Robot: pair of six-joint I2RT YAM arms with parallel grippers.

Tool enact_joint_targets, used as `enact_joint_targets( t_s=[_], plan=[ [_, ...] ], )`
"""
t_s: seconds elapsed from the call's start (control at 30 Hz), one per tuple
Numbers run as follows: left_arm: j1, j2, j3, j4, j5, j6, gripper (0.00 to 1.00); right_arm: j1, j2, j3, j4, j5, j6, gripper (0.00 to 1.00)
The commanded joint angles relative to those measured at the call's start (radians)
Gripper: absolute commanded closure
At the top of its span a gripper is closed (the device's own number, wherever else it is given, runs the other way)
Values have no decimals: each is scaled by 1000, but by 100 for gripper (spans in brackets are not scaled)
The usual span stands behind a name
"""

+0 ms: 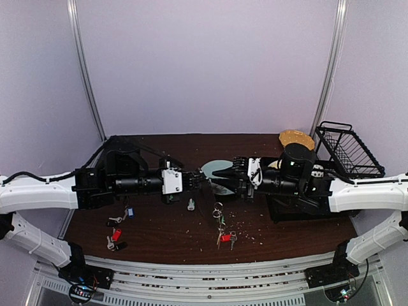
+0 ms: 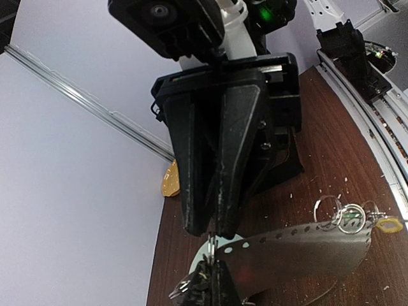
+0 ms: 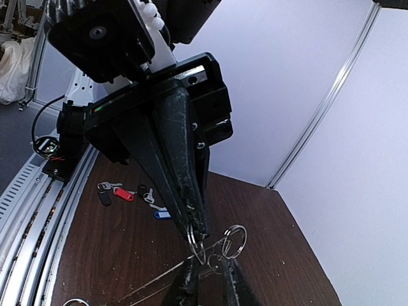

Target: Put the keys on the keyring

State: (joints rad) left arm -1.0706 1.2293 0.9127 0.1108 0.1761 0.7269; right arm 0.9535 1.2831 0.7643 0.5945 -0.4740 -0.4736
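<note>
My two grippers meet tip to tip above the pale green plate point(image 1: 217, 167). My left gripper point(image 1: 198, 181) is shut on the small split ring point(image 3: 199, 237) of a key; its tips also show in its own view point(image 2: 213, 280). My right gripper point(image 1: 220, 173) faces it, its own fingers point(image 3: 189, 284) slightly open around the thin grey wire of the keyring point(image 3: 146, 284), which hangs below as a loop point(image 1: 205, 203). A bunch of keys point(image 1: 220, 217) with a red tag point(image 1: 225, 237) and a yellow tag point(image 2: 389, 224) hangs on it. More keys with blue point(image 1: 130, 211) and red point(image 1: 115, 234) tags lie on the table at the left.
A tiny clear bottle point(image 1: 191, 204) stands under the left gripper. A black wire basket point(image 1: 347, 150) and a tan round mat point(image 1: 296, 138) sit at the back right. A shiny metal piece with a row of holes point(image 2: 293, 255) hangs beside my left fingers. Crumbs dot the brown table point(image 1: 166, 229).
</note>
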Motion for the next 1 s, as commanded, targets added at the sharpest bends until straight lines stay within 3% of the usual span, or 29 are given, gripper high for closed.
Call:
enact_joint_targets(
  t_s=[0.0,0.23,0.57,0.7,0.9,0.97],
  plan=[
    [-5,-8,30,48,-12,-28,100,4,-15,17,0,0,-8,84],
    [-5,-2,27,64,10,-33,100,4,9,40,-6,-45,3,96],
    [-6,6,30,76,27,-41,100,6,21,46,-4,-51,0,91],
    [-6,9,32,77,33,-44,100,8,21,47,-3,-56,2,100],
    [-6,4,2,138,25,-94,100,7,5,29,40,-41,33,100],
    [-5,2,-33,218,-9,-144,88,8,-7,6,111,-42,66,100]
  ],
)
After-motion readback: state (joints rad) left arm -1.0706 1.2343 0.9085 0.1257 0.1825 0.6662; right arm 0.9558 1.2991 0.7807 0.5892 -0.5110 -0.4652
